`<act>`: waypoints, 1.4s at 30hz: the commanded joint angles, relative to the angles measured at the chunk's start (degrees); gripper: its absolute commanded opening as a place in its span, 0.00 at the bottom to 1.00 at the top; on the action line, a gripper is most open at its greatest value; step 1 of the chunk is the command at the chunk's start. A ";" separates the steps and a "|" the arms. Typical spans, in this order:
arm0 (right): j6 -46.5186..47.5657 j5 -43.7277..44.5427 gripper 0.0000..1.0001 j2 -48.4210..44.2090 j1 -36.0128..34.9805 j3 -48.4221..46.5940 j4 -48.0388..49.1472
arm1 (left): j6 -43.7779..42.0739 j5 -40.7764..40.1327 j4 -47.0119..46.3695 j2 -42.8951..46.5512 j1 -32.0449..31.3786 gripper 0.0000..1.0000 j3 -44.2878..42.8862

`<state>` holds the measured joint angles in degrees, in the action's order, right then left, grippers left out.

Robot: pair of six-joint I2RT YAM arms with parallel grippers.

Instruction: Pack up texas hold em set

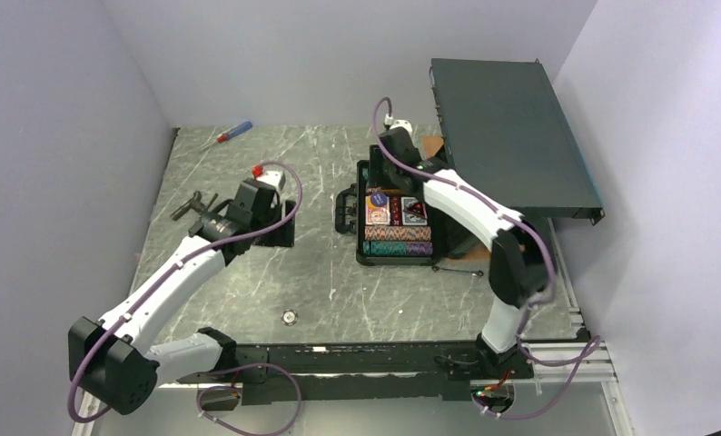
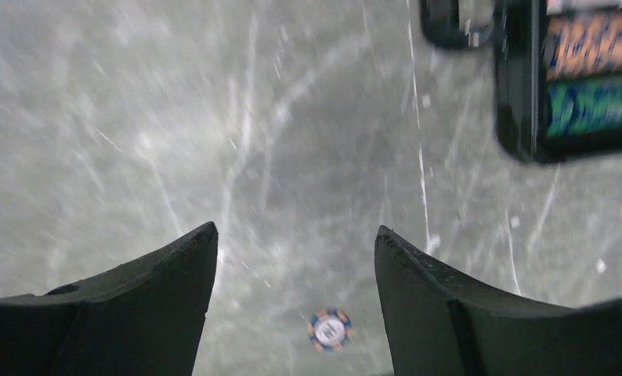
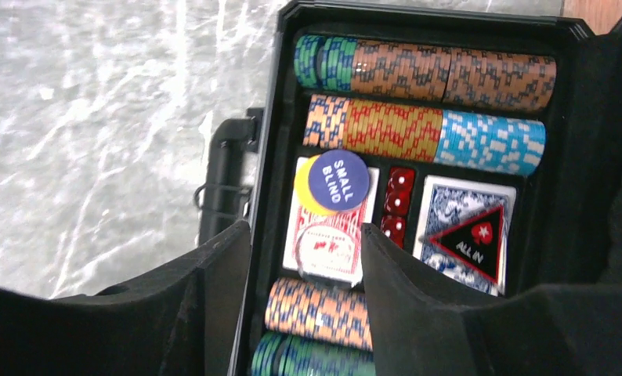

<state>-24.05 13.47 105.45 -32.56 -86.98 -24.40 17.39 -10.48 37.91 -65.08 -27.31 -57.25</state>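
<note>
Item 1: blue round button (image 3: 338,180) reads "SMALL BLIND", white letters; lies on red card deck (image 3: 327,244).
Item 2: black triangular marker (image 3: 471,241), red-edged, reads "ALL IN"; lies on blue card deck (image 3: 449,202).
Red deck print illegible.

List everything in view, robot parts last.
case: one, dark, open, right side of the table
poker chips: four rows, mixed colours, in the case
red deck: one, in the case
blue deck: one, in the case
dice: several, red, between the decks
buttons: two, blue over yellow, on the red deck
ALL IN marker: one, black with a red edge, on the blue deck
loose chip: one, blue, orange and white, on the table
screwdriver: one, red and blue, far left
rack box: one, dark, far right
table: one, grey marbled
left pincer: open, empty, above the table
right pincer: open, over the case
</note>
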 commanded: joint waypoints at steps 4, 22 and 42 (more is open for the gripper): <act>1.22 -6.48 0.60 -13.41 -0.07 11.12 5.77 | 20.88 9.69 8.78 2.32 -7.51 0.72 10.64; 1.36 -10.32 0.63 -19.33 -0.05 18.09 8.68 | 27.83 4.40 8.31 -9.89 -19.78 0.70 17.23; 2.12 -10.66 0.64 -18.05 -0.01 17.62 9.05 | 23.63 5.35 3.82 -15.05 -17.52 0.55 17.77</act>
<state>-22.39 3.70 88.09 -32.56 -68.93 -17.78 42.02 -4.08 45.23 -78.54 -45.19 -39.27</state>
